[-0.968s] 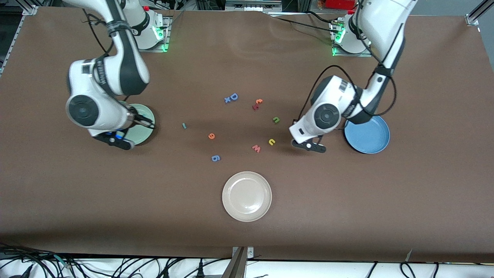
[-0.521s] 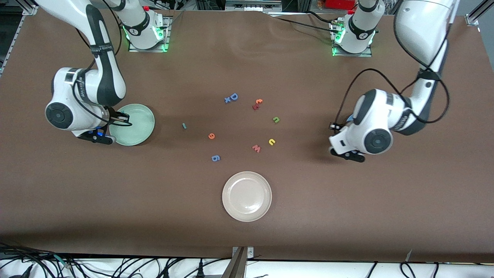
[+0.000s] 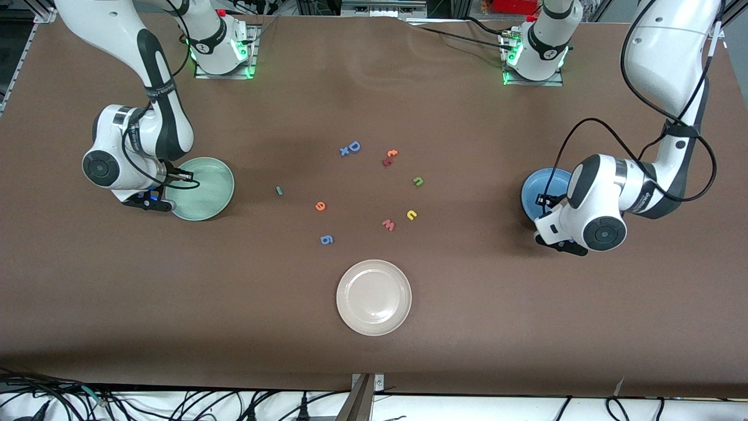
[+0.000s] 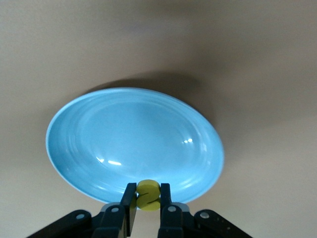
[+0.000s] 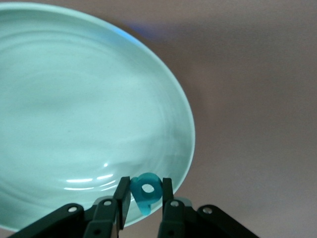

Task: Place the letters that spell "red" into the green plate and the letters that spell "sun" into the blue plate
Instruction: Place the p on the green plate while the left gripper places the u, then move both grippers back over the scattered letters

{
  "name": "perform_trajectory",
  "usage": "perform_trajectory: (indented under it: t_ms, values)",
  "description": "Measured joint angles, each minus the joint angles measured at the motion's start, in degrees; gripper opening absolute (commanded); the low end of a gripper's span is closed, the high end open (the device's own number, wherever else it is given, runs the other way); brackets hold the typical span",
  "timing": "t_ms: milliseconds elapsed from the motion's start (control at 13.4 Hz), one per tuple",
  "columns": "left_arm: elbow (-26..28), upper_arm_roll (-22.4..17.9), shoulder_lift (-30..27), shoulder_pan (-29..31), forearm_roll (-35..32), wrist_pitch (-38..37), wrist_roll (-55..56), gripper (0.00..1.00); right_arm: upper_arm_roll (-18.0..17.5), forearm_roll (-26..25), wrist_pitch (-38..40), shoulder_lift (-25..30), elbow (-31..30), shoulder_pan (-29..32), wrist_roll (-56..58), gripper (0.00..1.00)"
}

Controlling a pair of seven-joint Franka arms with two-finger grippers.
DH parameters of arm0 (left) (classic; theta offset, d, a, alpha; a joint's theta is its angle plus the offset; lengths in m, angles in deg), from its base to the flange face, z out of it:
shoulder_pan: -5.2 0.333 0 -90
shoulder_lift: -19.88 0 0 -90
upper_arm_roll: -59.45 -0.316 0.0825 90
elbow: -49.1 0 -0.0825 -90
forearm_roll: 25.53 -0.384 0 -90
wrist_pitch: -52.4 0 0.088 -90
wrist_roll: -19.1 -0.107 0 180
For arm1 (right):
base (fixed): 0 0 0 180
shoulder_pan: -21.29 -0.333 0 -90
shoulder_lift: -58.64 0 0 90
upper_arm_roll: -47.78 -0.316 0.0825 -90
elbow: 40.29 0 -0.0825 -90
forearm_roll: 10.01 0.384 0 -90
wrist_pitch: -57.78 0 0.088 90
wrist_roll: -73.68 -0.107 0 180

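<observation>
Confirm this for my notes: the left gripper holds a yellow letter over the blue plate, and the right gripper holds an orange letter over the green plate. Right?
Not quite. The right gripper holds a teal letter, not orange, as the right wrist view shows. The rest stands.

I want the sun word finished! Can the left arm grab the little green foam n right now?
Probably not yet: the left gripper, at the round blue plate's rim, is shut on a yellow foam letter. Nothing crowds the small green foam n.

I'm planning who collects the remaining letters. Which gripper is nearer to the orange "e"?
Right. The right gripper, holding a teal letter, hangs at the green plate's rim. The left gripper hangs at the blue plate, much farther from the orange "e".
</observation>
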Motion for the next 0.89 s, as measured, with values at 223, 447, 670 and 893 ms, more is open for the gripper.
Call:
perform_trajectory:
  t_ms: [223,447,670,893]
  values:
    - [-1.4,0.0,1.8,0.2,-0.6,0.0,0.0,1.00,0.0,0.0,-0.1,0.0,0.0,-0.1,0.0,0.99]
    - [-3.1,0.6,1.3,0.2,-0.3,-0.1,0.5,1.00,-0.1,0.0,2.4,0.6,1.4,-0.2,0.0,0.99]
    - [-3.6,2.7,0.5,0.0,7.0,-0.2,6.7,1.00,-0.1,0.1,13.6,3.3,8.6,-0.4,0.0,0.99]
    - [-4.4,7.6,0.5,-0.4,13.7,4.1,15.3,1.00,-1.2,0.6,19.4,5.3,15.1,-1.3,-1.1,0.99]
